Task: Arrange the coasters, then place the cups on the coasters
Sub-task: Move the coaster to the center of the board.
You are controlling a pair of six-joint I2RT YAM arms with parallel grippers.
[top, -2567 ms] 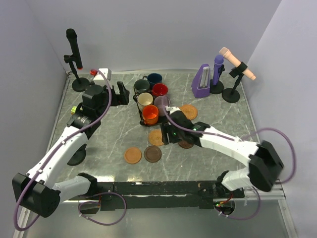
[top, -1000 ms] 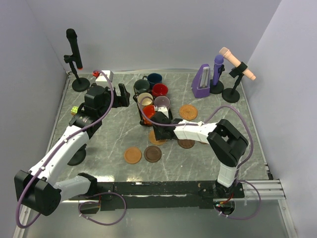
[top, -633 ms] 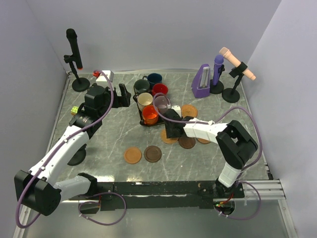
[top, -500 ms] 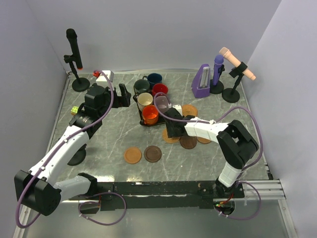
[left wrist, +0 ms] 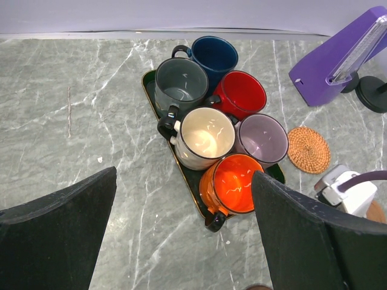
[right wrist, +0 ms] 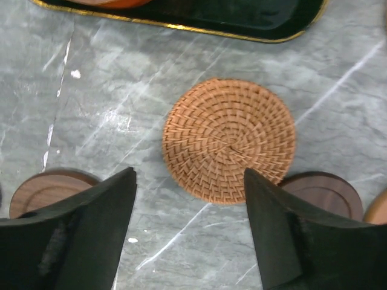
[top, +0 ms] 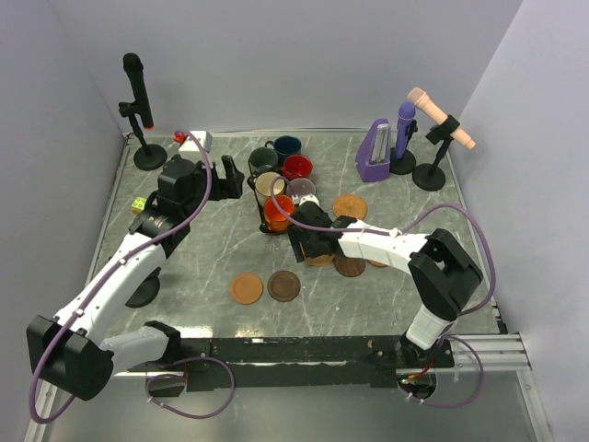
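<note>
Six cups (left wrist: 208, 136) sit packed together in the black tray (right wrist: 254, 18), toward the far middle of the bench (top: 202, 267), and none of them stands on a coaster. Your left claw (left wrist: 184, 175) hangs to the left of that tray with its fingers spread wide and nothing between them. Your right claw (right wrist: 188, 172) is low over the bench just on the near side of the tray. It is spread too, one finger on either side of a woven coaster (right wrist: 228, 140) that lies flat on the marble, and neither finger appears to touch it. A dark brown coaster (right wrist: 320, 193) lies just beside that woven one, toward the right edge of the bench, and the rim of a tan disc (right wrist: 378, 208) shows beyond it. You have a second woven coaster (top: 350, 206) lying alone off the tray's right corner. Nearer the near edge, left of your right claw, a tan coaster (top: 247, 288) and a second brown coaster (top: 283, 285) lie side by side, the tan one on the left.
</note>
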